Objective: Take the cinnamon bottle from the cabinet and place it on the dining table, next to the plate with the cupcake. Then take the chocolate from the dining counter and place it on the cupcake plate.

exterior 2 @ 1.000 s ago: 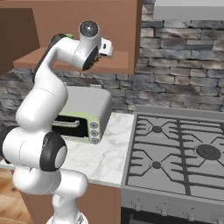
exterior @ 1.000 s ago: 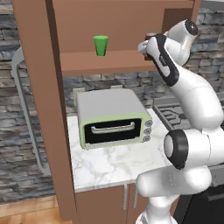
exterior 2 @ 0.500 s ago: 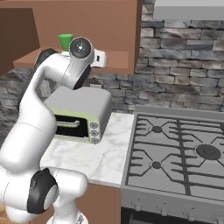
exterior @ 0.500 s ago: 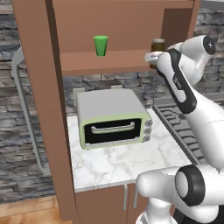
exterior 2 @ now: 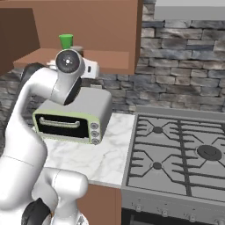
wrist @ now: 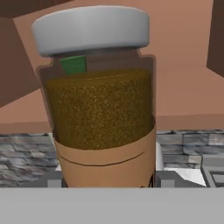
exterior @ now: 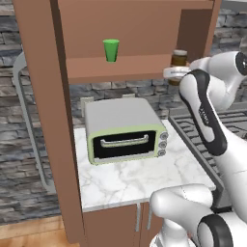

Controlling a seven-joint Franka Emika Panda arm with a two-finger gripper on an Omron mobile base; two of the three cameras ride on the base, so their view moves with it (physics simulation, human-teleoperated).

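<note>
The cinnamon bottle (exterior: 179, 58) was held in the gripper, in the air in front of the right end of the cabinet (exterior: 43, 106) shelf. From the left base camera its pale cap and dark brown body showed just above the white hand of the arm, which reached up to it from the right. The gripper (wrist: 109, 177) sat at the foot of the bottle: in the hand camera the jar (wrist: 98, 96) loomed close, grey-white cap on top, brown spice behind the glass and a tan label band below, with one dark fingertip (wrist: 168, 178) showing at each lower side of the label. The fingers stood on either side of the bottle's base, partly apart, holding it.

A green cup (exterior: 111, 50) stood upright on the same shelf, well to the left of the bottle, near the shelf's middle. Through the jar's glass neck a patch of that green showed in the hand camera.

Below the shelf, a pale green toaster oven (exterior: 124, 130) rested on the white marble counter (exterior: 140, 181), toward its back edge. A gas stove (exterior 2: 180, 151) adjoined the counter's right edge, against the grey stone wall (exterior 2: 184, 61).
</note>
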